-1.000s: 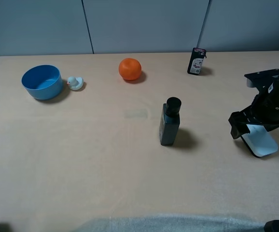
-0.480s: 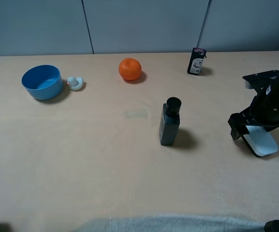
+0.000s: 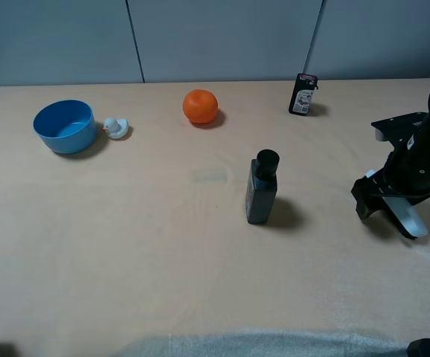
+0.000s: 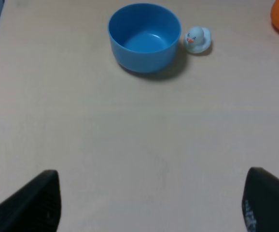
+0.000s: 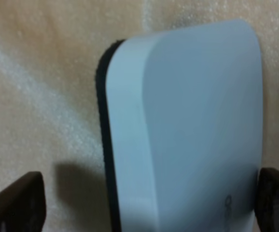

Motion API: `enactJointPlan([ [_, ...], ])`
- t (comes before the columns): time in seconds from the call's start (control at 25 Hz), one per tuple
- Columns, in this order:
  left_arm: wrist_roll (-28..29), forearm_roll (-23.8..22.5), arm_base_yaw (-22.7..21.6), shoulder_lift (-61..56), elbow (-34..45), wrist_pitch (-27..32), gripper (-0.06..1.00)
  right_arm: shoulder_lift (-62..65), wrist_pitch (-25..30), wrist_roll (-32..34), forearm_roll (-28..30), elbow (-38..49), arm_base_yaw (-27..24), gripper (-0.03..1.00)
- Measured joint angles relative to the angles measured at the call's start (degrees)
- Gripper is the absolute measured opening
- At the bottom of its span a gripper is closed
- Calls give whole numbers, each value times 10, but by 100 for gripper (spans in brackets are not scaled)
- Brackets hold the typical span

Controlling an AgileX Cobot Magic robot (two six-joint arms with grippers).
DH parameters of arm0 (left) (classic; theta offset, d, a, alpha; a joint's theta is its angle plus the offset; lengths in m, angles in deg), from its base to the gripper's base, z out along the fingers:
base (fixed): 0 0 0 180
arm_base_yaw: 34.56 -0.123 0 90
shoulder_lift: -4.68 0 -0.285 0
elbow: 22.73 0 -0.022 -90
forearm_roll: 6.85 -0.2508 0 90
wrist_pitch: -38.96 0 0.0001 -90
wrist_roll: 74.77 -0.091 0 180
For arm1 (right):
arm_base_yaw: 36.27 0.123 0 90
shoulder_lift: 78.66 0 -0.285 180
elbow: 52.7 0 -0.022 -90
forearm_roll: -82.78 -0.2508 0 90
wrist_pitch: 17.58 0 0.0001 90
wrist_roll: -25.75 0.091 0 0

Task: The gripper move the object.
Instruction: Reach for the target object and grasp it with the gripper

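Note:
The object, a flat white block with a dark underside [image 3: 411, 221], lies at the table's right side. It fills the right wrist view [image 5: 192, 130] and looks tipped up on one long side, with a shadow beside it. My right gripper [image 3: 395, 199] [image 5: 146, 203] is low over it, jaws apart and straddling it. One finger [image 5: 14, 203] stands clear of the dark edge. The other finger [image 5: 277, 198] is at the white edge. My left gripper [image 4: 149, 205] is open and empty above bare table, far from the object.
A dark bottle [image 3: 262, 187] stands mid-table, left of the right gripper. A small black packet [image 3: 303, 94] and an orange [image 3: 200, 105] stand at the back. A blue bowl [image 3: 65, 126] [image 4: 144, 36] and a small toy duck [image 3: 115, 127] [image 4: 196, 39] are at the far left.
The white block shows narrower than before, as if tipped onto its side. The right gripper has hardly moved over it. The left arm has not moved.

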Motion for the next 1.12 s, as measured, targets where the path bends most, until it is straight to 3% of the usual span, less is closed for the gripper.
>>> enactJointPlan([
  [1.12, 0, 0, 0, 0, 0, 0, 82, 19, 20, 0, 11, -15, -27, 65],
])
